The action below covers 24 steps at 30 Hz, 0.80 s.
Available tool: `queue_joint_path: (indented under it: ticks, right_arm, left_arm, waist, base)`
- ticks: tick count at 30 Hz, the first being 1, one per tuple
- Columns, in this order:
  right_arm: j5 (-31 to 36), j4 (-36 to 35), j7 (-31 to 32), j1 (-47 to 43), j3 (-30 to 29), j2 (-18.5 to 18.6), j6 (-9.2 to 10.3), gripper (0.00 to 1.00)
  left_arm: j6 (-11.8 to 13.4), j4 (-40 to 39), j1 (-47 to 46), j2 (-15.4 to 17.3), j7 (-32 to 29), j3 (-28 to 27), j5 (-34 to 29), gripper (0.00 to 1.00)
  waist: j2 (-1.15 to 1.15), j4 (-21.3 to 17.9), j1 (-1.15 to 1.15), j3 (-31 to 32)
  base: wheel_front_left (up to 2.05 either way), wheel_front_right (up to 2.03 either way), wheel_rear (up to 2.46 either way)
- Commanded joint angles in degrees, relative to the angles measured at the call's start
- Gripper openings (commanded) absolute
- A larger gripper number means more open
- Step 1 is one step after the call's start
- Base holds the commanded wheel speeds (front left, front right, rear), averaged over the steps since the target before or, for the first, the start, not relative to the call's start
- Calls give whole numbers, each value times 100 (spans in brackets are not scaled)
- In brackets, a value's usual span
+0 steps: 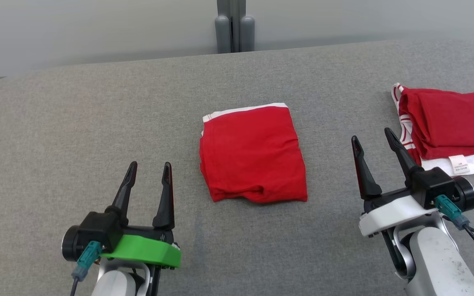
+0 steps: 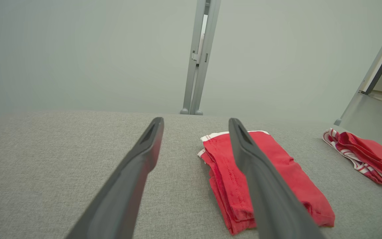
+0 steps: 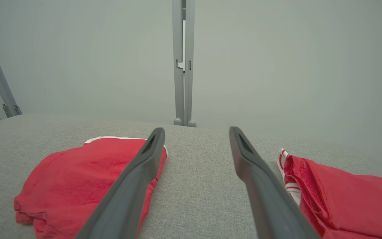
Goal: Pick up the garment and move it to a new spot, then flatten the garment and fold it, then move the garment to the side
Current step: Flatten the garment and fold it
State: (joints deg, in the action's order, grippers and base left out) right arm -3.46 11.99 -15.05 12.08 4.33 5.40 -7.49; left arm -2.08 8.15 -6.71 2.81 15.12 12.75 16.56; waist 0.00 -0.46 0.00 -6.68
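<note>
A red garment (image 1: 253, 154) with a white hem lies folded into a rough square at the middle of the grey padded table (image 1: 97, 107). It shows again in the left wrist view (image 2: 287, 172) and the right wrist view (image 3: 78, 186). My left gripper (image 1: 148, 168) stands open at the lower left, to the left of the garment and apart from it. My right gripper (image 1: 372, 137) stands open at the lower right, right of the garment, nothing between its fingers. The same open fingers rise in the wrist views (image 2: 196, 122) (image 3: 196, 132).
A second folded red-and-white garment (image 1: 451, 123) with a white label lies at the table's right edge, just beyond my right gripper; it also shows in the wrist views (image 2: 366, 156) (image 3: 343, 196). A grey post (image 1: 234, 28) stands behind the table's far edge.
</note>
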Motion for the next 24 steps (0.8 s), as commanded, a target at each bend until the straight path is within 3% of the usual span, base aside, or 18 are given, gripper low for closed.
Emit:
queue_joint_path:
  ticks: [1, 4, 5, 6, 18, 24]
  right_arm:
    - [21, 0, -14, 0, 0, 30, 1, 100]
    - [15, 6, -14, 98, 67, 85, 1, 98]
    - [13, 17, -14, 139, 109, 121, 1, 28]
    - [12, 26, -14, 186, 161, 171, 1, 0]
    - [-269, 693, -13, 1191, 1367, 733, 1, 0]
    - [-304, 1522, -14, 1742, 1767, 996, 2, 0]
  left_arm:
    - [-33, 18, -25, 19, -1, 6, -46, 100]
    - [-45, 18, -115, 19, -1, 55, -66, 100]
    - [-48, 18, -141, 19, -1, 77, -71, 100]
    - [-61, 23, -171, 19, -1, 115, -73, 100]
    - [13, 20, -469, 18, -1, 578, 159, 100]
    - [97, -22, -562, 17, -1, 802, 286, 100]
  waist:
    - [0, 60, 0, -64]
    - [0, 168, 0, -191]
    - [0, 209, 0, -236]
    - [0, 274, 0, -301]
    - [0, 1285, 0, -868]
    - [0, 1906, 0, -1045]
  base:
    - [0, 0, 0]
    - [0, 0, 0]
    - [0, 0, 0]
    - [0, 0, 0]
    - [0, 0, 0]
    - [0, 0, 0]
